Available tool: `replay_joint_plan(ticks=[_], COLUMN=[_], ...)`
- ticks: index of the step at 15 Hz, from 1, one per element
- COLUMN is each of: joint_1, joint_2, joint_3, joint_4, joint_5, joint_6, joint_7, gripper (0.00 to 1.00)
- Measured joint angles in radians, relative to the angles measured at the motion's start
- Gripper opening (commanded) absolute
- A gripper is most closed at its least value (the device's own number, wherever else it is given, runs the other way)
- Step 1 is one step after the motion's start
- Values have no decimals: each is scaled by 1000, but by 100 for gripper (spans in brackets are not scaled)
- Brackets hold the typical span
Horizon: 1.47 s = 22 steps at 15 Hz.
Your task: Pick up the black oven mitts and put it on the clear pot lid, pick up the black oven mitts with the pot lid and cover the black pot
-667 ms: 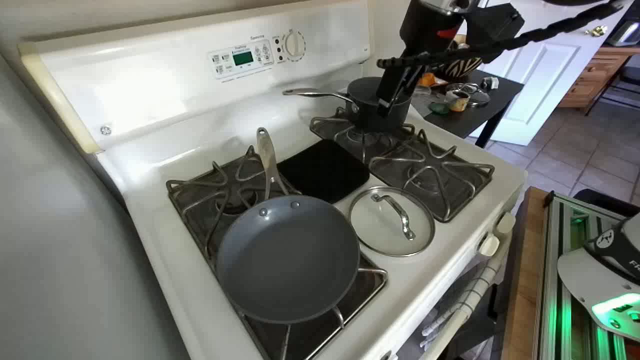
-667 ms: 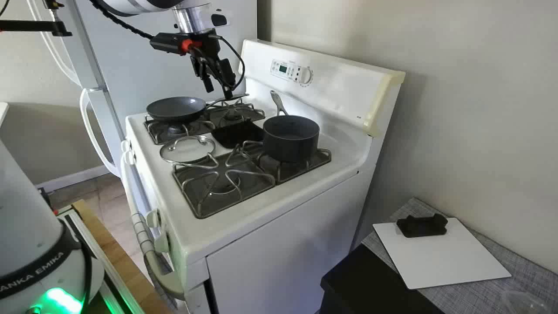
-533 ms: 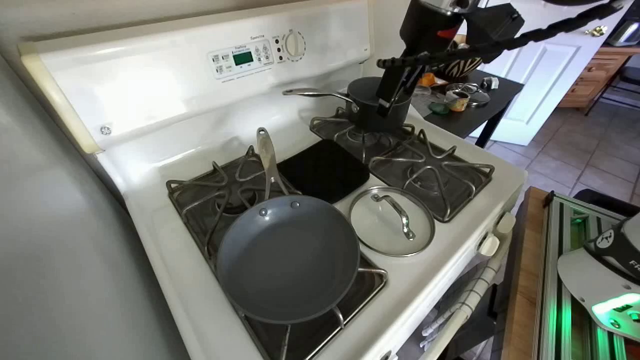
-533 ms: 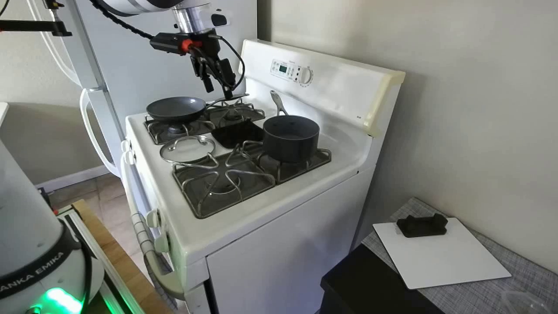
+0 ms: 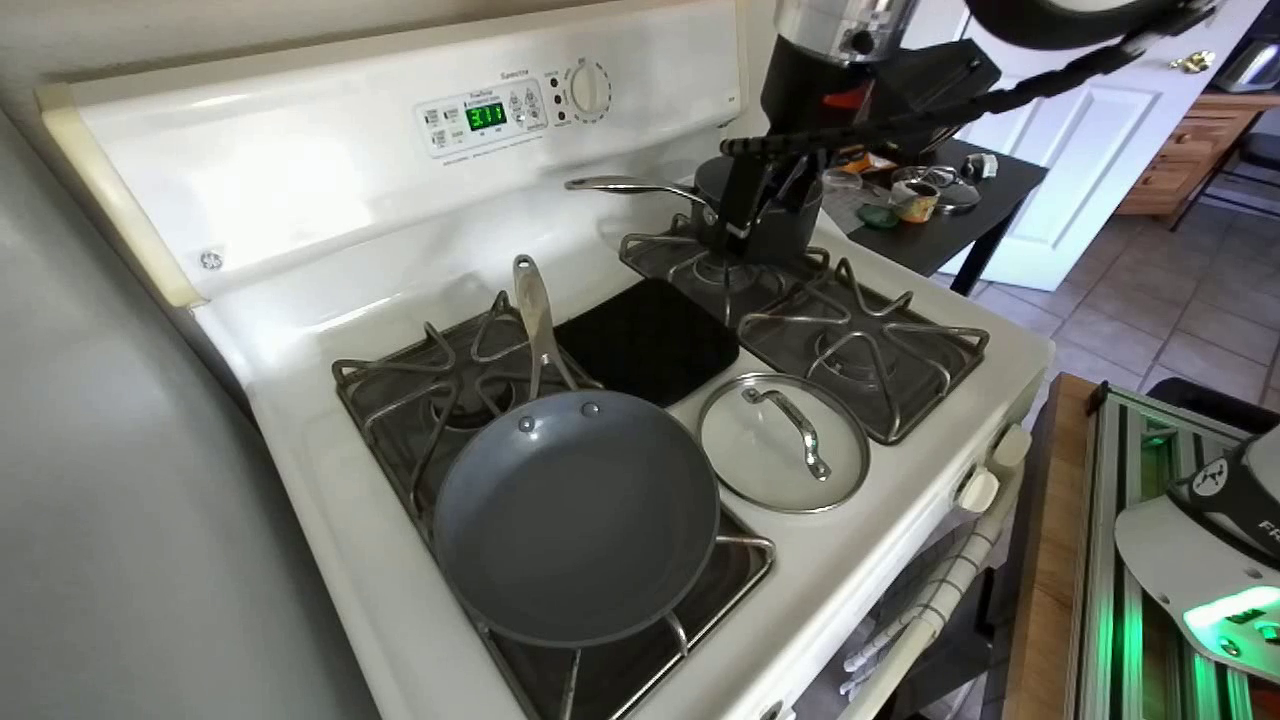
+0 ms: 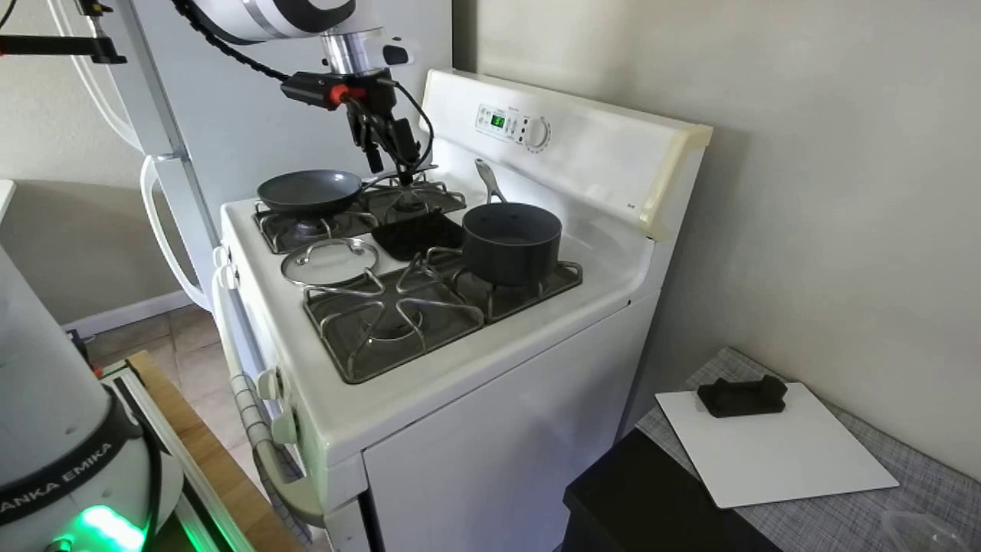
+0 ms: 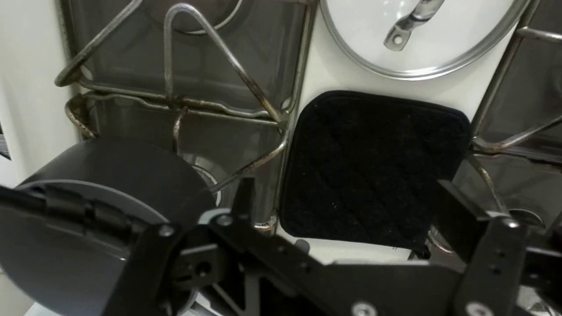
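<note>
The black oven mitts (image 5: 648, 340) lie flat on the stove's middle strip, between the burner grates; they also show in the wrist view (image 7: 373, 162) and in an exterior view (image 6: 418, 234). The clear pot lid (image 5: 745, 465) lies beside them, handle up, towards the stove's front; part shows in the wrist view (image 7: 360, 35). The black pot (image 6: 510, 257) stands on a back burner, its inside open to view; it is at the lower left in the wrist view (image 7: 118, 160). My gripper (image 7: 351, 193) is open and empty above the mitts, fingers spread wide; it shows in an exterior view (image 6: 391, 172).
A grey frying pan (image 5: 580, 520) sits on the front burner beside the mitts, its handle (image 5: 535, 310) pointing at the back panel. The pot's handle (image 5: 630, 185) sticks out sideways. Raised burner grates (image 6: 395, 314) flank the lid and mitts. The back panel (image 6: 582, 146) rises behind.
My gripper has come down a little. It stays open. The mitts, lid, pot and pan have not moved.
</note>
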Motion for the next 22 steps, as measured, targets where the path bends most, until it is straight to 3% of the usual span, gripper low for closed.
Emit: replay_joint_plan(ticks=[4,9,13,17,18,19,22], joint_1=[18,50,95,138,147,155,176], joint_2=[146,343,478,573,590,605,620], joint_3=[1,-17,-65,-115,-125,-133,-158], joint_4=[77,157,220,282,295,306,337], joint_5=[-8,-11,-12,-10,-10,-10,-10], joint_6=[38,191,298,322,322,322,313], joint_7=[15,28,53,65,65,65,65], gripper=[100,100,100,100,75,74,50])
